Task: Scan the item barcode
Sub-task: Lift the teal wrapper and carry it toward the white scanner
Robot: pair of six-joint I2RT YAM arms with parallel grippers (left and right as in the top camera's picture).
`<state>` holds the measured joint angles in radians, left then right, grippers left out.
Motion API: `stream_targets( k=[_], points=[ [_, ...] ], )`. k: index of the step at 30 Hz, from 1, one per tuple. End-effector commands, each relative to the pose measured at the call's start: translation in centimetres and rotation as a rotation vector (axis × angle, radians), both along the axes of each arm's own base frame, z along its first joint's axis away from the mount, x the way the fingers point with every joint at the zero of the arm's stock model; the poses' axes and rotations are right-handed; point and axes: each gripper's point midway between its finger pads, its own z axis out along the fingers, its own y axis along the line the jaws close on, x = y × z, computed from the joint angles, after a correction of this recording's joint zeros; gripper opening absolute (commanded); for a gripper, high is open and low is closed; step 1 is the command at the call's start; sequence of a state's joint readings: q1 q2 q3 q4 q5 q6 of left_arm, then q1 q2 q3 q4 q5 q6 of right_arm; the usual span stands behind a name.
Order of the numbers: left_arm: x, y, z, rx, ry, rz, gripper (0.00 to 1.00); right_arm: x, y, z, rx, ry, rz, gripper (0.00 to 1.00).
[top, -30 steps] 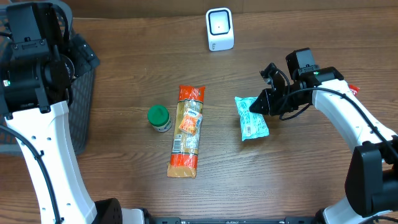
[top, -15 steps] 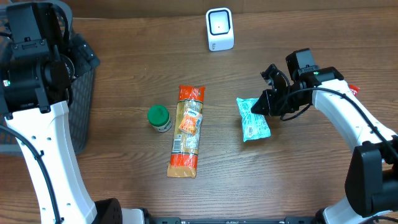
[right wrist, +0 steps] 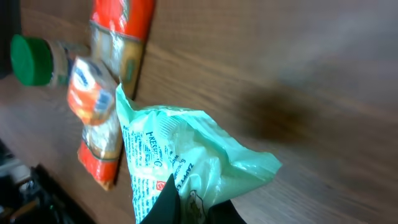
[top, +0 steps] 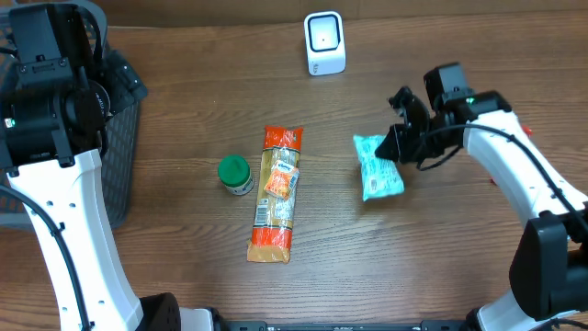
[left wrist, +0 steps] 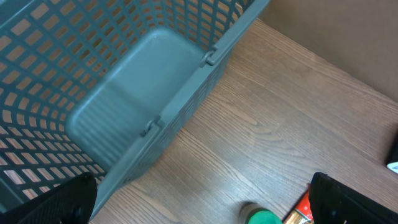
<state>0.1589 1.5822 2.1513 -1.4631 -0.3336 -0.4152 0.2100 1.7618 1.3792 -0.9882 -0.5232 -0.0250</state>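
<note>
Wood-grain table (top: 184,276); right gripper (top: 393,147) clenched on mint packet (top: 378,172), seemingly lifted; left gripper (left wrist: 199,186) spread.

Green packet (right wrist: 180,155): dark green lettering runs along its face in the right wrist view, with a small red round sign toward 6 o'clock; it's too blurred to spell out.
Orange packet (top: 275,195): white label patch at its middle, print too small to read.
Green-lidded jar (top: 235,174): label shows, no word legible.
White scanner (top: 324,43): at 12 o'clock overhead, no marking readable.
</note>
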Motion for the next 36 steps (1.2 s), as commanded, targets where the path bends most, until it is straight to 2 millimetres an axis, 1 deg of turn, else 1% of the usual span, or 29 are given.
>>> stream_targets(
  k=[1, 5, 8, 10, 13, 15, 19, 21, 24, 28, 31, 33, 36],
  points=[
    [0.1, 0.4, 0.2, 0.015, 0.000, 0.006, 1.00, 3.2, -0.1, 5.8, -0.041, -0.169, -0.019, 0.03],
    [0.1, 0.4, 0.2, 0.015, 0.000, 0.006, 1.00, 5.3, -0.4, 11.8, -0.132, -0.315, -0.070, 0.03],
    [0.1, 0.4, 0.2, 0.015, 0.000, 0.006, 1.00, 6.7, 0.1, 17.0, -0.152, -0.438, -0.134, 0.03],
    [0.1, 0.4, 0.2, 0.015, 0.000, 0.006, 1.00, 7.4, 0.7, 19.9, -0.169, -0.525, -0.168, 0.03],
    [0.0, 0.4, 0.2, 0.016, 0.000, 0.007, 0.99, 8.7, 2.1, 22.6, -0.207, -0.648, -0.191, 0.03],
    [0.0, 0.4, 0.2, 0.016, 0.001, 0.007, 1.00, 9.9, 2.8, 23.3, -0.257, -0.726, -0.227, 0.04],
    [0.1, 0.4, 0.2, 0.015, 0.000, 0.006, 1.00, 12.4, 4.7, 23.0, -0.380, -0.847, -0.296, 0.04],
    [0.1, 0.4, 0.2, 0.015, 0.000, 0.006, 1.00, 14.0, 5.7, 22.2, -0.487, -0.920, -0.296, 0.04],
    [0.1, 0.4, 0.2, 0.015, 0.000, 0.006, 1.00, 16.4, 6.4, 20.8, -0.615, -1.001, -0.311, 0.04],
    [0.1, 0.4, 0.2, 0.016, 0.000, 0.006, 1.00, 20.0, 6.7, 18.2, -0.772, -1.078, -0.328, 0.04],
    [0.0, 0.4, 0.2, 0.016, 0.001, 0.006, 1.00, 22.2, 6.6, 16.6, -0.890, -1.136, -0.350, 0.04],
    [0.1, 0.4, 0.2, 0.015, 0.000, 0.006, 1.00, 23.5, 6.8, 15.6, -0.964, -1.175, -0.345, 0.04],
    [0.1, 0.4, 0.2, 0.015, 0.000, 0.006, 1.00, 24.7, 6.9, 14.3, -1.045, -1.216, -0.360, 0.04]
  ],
)
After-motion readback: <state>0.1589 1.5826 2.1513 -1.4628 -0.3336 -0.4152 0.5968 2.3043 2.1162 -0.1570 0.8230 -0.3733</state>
